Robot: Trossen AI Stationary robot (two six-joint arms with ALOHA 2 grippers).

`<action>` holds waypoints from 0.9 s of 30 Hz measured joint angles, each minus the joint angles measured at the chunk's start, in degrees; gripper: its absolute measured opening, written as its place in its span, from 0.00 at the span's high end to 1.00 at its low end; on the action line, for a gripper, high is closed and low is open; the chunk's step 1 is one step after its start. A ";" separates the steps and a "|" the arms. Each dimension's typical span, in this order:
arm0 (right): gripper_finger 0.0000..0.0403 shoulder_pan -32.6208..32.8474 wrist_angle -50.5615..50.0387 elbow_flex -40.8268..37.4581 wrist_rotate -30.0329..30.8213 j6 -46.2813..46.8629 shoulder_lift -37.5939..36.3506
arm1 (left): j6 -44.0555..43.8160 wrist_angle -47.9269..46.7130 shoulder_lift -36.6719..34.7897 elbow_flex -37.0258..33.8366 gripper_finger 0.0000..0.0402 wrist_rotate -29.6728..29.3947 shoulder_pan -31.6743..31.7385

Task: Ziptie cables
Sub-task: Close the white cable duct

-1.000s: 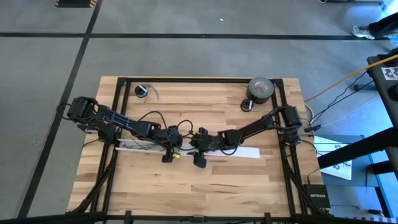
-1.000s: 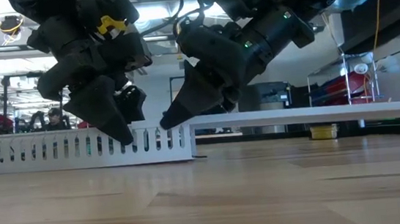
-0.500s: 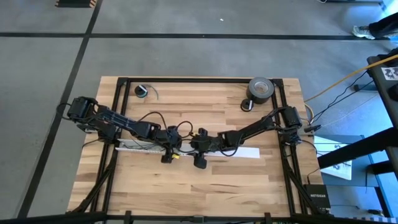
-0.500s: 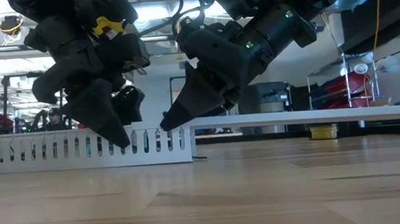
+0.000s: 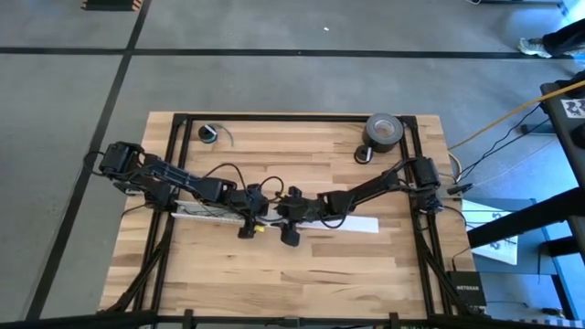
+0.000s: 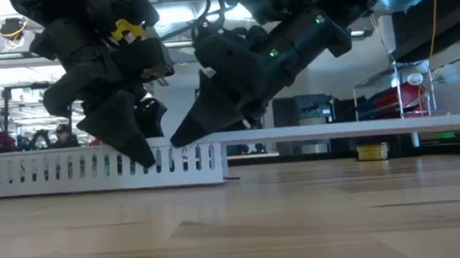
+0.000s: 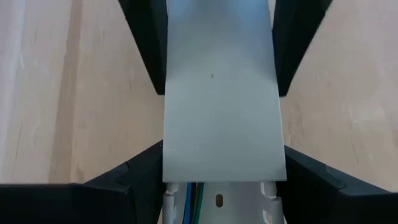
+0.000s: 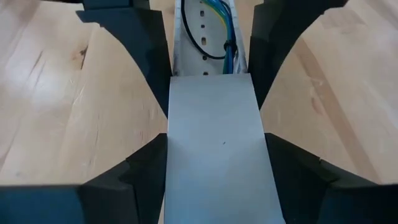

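The flat white plastic cover strip [image 8: 214, 186] is clamped at its sides by the right pincer [image 8: 216, 146]. The left pincer [image 7: 224, 163] is set around the strip's end, but it cannot be told if it is squeezed shut. The thin blue, green and yellow cables [image 8: 225, 28] are laid inside the long white slotted channel [image 6: 48, 172] on the wooden worktop [image 5: 302, 274]. If the strip is pushed crookedly, a cable could be pinched, or the strip could be popped out of the grip.

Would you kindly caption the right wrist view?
Right gripper fingers straddle the flat white cover; beyond it, the cables lie in the slotted channel.
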 joint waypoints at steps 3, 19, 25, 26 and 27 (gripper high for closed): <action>0.46 -0.10 -0.66 0.86 0.17 -0.03 1.10 | 0.04 -0.05 0.02 -0.02 0.42 0.04 0.04; 0.46 -1.46 -2.82 4.55 -0.83 -1.57 2.73 | 0.42 0.26 0.07 -0.09 0.42 0.38 -0.35; 0.46 -1.35 -2.74 4.55 -0.35 -1.54 2.75 | 0.44 0.45 0.07 -0.09 0.42 0.48 -0.35; 0.46 -1.35 -2.72 4.55 -0.32 -1.57 2.75 | 0.50 0.47 0.07 -0.09 0.42 0.49 -0.35; 0.46 -1.35 -2.73 4.55 -0.28 -1.63 2.75 | 0.51 0.48 0.07 -0.09 0.42 0.49 -0.35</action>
